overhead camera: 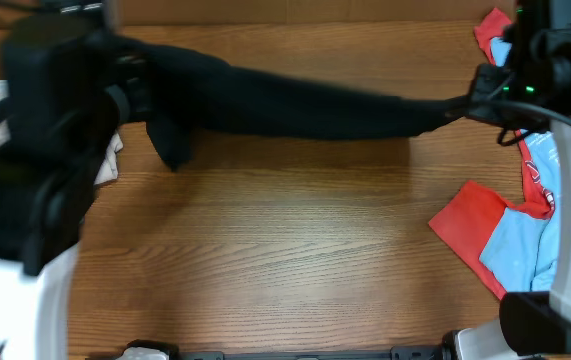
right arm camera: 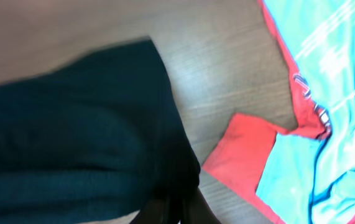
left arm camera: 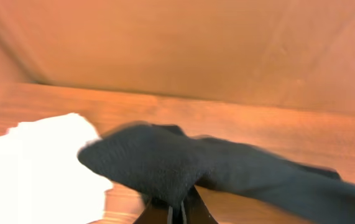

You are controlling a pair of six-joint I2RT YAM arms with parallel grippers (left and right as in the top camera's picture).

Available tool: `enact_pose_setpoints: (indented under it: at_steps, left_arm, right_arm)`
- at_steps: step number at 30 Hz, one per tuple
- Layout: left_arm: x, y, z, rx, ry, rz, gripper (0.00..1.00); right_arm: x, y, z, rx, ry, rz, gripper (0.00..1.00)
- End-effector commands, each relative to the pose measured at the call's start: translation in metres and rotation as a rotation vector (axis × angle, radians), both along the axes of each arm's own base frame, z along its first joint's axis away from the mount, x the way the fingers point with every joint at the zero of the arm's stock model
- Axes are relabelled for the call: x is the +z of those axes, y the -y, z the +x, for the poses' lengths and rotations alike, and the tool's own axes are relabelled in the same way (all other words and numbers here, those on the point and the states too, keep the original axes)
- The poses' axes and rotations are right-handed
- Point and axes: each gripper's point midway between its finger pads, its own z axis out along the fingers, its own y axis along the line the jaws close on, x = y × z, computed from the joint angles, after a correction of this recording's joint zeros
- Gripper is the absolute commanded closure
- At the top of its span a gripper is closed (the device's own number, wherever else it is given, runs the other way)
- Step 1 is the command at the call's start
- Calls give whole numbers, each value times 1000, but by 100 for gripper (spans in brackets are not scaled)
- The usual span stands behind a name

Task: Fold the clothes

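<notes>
Gripping the black T-shirt [overhead camera: 295, 108] at both ends, with left gripper [left arm camera: 172, 210] and right gripper [right arm camera: 172, 210] each clamped tight on cloth; strung as a bunched rope across the table's [overhead camera: 285, 260] far side; could slip free under harder pull; could land twisted, or snag the red-and-blue shirt [overhead camera: 510, 235] nearby

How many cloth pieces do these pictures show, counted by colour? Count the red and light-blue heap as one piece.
black T-shirt: 1
white cloth: 1
red and light-blue heap: 1 (I cannot tell its garments apart)
Total: 3
</notes>
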Motion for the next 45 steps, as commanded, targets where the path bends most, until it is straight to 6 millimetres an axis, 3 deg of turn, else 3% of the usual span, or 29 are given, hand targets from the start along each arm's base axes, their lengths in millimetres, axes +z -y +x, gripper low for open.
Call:
enact_pose_setpoints:
  at_steps: [1,7,12,15,18,22,24,31,35,37,40,45]
  left_arm:
    - [23,-20,-22,35,58,39,96]
    - [59,-48,-74,120,186,34,96]
    - [77,-53,-107,139,265,27,96]
    - [80,-53,-114,137,281,25,96]
    - [76,-43,-105,81,265,5,96]
    - [57,-29,-71,4,181,-4,96]
    - [42,-23,-42,-32,124,1,96]
    - [-27,-13,84,-106,-25,32,96]
    - [-43,-24,154,-84,46,37,96]
    - [-31,-30,176,-70,135,41,96]
    - [24,-42,185,-39,345,46,96]
    - [136,-48,142,-40,616,49,96]
  right_arm:
    - [55,-4,-20,12,182,35,96]
    - [109,-3,-57,17,369,40,96]
    - [132,-2,-87,18,462,42,96]
    - [141,-1,-100,15,499,39,96]
    - [142,0,-101,16,506,35,96]
    - [129,-1,-74,16,451,34,96]
    - [115,-2,-50,16,403,32,96]
    - [45,-5,51,27,233,20,96]
    - [25,-5,118,26,299,10,96]
    - [35,-4,139,24,379,12,96]
    - [72,-3,152,17,532,13,96]
    - [139,12,138,-38,711,-28,96]
